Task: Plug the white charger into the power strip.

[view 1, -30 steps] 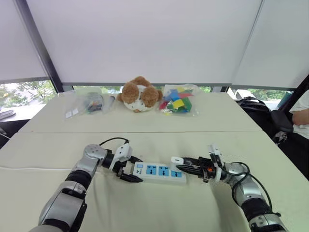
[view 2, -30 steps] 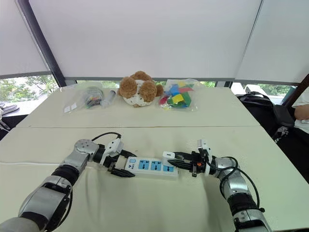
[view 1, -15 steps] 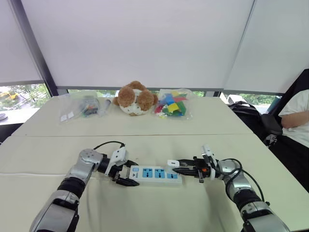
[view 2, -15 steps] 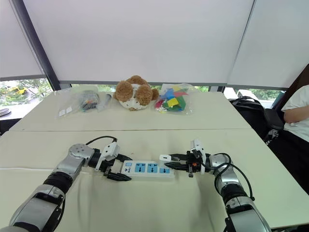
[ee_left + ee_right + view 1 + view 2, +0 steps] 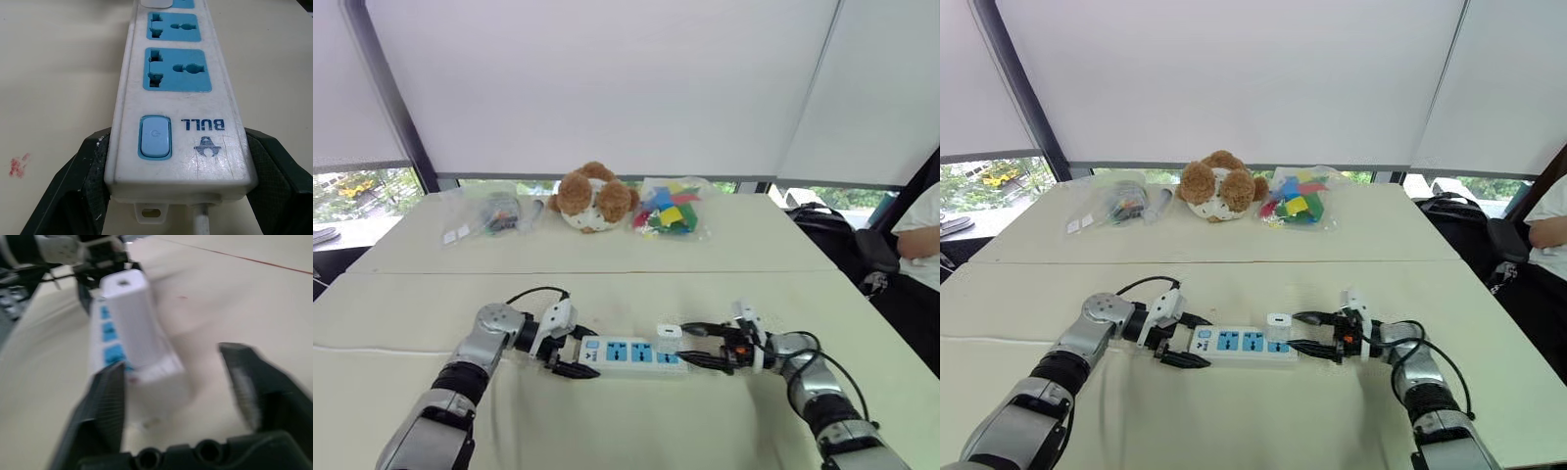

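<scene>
While your left end effector (image 5: 574, 360) clamps the strip (image 5: 633, 355) at lower centre, your right end effector (image 5: 691, 347) gapes empty beside the standing charger (image 5: 671, 332).

Left arm reaches forward and inward, forearm low over the table, wrist turned so the left gripper (image 5: 576, 358) points toward the robot's right and slightly down. Its two black fingers (image 5: 93, 181) are clamped on the switch end of the power strip (image 5: 631, 354), one pad on each long side.

Right arm mirrors it from the other side, elbow out, right gripper (image 5: 697, 345) pointing left and about level. Its fingers (image 5: 108, 401) stand spread apart, apparently touching nothing, though that wrist view is blurred.
</scene>
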`<state>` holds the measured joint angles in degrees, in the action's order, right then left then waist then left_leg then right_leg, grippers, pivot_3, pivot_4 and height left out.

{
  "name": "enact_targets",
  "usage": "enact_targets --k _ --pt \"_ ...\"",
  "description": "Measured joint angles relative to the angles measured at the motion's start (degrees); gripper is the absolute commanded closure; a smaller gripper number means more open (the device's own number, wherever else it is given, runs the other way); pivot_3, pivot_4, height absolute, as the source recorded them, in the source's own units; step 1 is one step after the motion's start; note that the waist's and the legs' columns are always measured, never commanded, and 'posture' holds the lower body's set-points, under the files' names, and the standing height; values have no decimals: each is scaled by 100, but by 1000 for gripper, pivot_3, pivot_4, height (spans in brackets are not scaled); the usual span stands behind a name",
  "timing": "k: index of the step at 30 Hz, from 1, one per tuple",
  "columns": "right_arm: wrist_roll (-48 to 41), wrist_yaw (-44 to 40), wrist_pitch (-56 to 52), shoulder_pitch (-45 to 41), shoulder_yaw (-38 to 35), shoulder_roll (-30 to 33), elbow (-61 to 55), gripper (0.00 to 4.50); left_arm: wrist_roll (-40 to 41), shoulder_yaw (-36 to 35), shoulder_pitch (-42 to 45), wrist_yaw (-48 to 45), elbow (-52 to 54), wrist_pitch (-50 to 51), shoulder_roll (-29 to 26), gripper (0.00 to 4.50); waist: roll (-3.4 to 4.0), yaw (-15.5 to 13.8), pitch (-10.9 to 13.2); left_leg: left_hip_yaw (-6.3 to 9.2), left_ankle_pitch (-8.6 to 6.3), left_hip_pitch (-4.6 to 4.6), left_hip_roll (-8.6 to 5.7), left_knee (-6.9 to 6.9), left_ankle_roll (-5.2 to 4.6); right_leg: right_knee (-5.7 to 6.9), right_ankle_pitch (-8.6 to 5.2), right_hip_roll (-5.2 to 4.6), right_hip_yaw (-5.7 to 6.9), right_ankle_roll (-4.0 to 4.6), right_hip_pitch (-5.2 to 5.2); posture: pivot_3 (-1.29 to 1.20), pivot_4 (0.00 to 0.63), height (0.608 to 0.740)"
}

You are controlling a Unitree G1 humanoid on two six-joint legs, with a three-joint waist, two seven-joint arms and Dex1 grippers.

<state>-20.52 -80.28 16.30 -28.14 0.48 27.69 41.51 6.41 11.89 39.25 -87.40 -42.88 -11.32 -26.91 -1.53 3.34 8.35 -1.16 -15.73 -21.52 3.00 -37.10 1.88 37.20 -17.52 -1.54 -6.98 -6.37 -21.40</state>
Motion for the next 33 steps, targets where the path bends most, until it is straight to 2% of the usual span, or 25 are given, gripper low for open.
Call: enact_targets --k 3,6,8,9,11,15,19,23,25,27,30,33 --pt "-190 405 -398 454 -241 147 -1352 58 5 -42 0 53 17 -48 96 1450 41 -77 27 1 0 -12 -11 -1 0 -6 6 -5 -3 -21 -4 0 150 739" --pt "-540 803 -1125 1142 -654 736 -3032 58 52 -78 -93 219 178 2 163 1450 53 -145 37 9 0 -33 -20 -6 0 -18 2 -9 -3 -24 -9 0 150 739" --pt "-731 1041 -1591 1642 -998 1124 -3803 0 68 -142 -212 362 341 90 173 395 51 -153 39 10 0 -42 -20 -8 0 -23 -1 -9 -3 -18 -13 0 150 739" --pt "-795 1144 -1782 1858 -1137 1249 -4071 0 46 -167 -296 526 355 129 150 28 46 -142 41 9 0 -40 -20 -9 0 -23 -6 -8 -3 -10 -13 0 150 739" --pt "-854 1314 -2082 2367 -1362 1441 -4497 0 95 -261 -434 712 487 248 160 28 37 -121 49 12 0 -54 -17 -10 0 -20 -6 -1 -2 -11 -28 0 150 739" --pt "-984 1568 -2470 3161 -1759 1517 -4941 0 282 -408 -818 952 1064 501 216 28 38 -89 51 10 0 -72 -18 -12 -1 -19 5 0 -3 -32 -45 0 150 739" --pt "-1015 1614 -2609 3472 -1900 1518 -5029 0 458 -456 -1239 1156 1902 1001 103 28 34 -78 57 5 1 -92 -17 -12 0 -17 12 1 -8 -44 -73 0 150 739" --pt "-1049 1595 -2723 3741 -2117 1599 -5018 0 1010 -699 -1783 1245 3268 2325 -570 28 20 -67 82 7 1 -97 -8 -1 0 -8 12 10 -8 -45 -90 0 150 739" --pt "-1148 1633 -2859 3819 -2299 1611 -5017 0 1562 -1214 -2096 1415 4032 3395 -1132 28 19 -50 102 7 1 -96 -2 5 0 -5 12 12 -6 -45 -94 0 150 739" --pt "-1266 1727 -3048 3808 -2455 1616 -5007 0 2026 -1882 -2252 1773 4403 4142 -1366 28 28 -64 117 6 1 -96 -3 3 0 -6 11 8 -5 -45 -92 0 150 739" --pt "-1421 2016 -3257 3506 -2618 1574 -4800 0 2439 -2865 -2284 2710 4371 4574 -1139 28 31 -82 126 5 1 -94 -10 -11 0 -11 10 0 -6 -42 -83 0 150 739" --pt "-1460 2472 -3279 3045 -2732 1248 -4384 0 2410 -3190 -2405 3568 4184 4355 -601 28 19 -95 132 4 6 -95 -15 -22 8 -13 11 -2 -7 -43 -77 0 150 739"
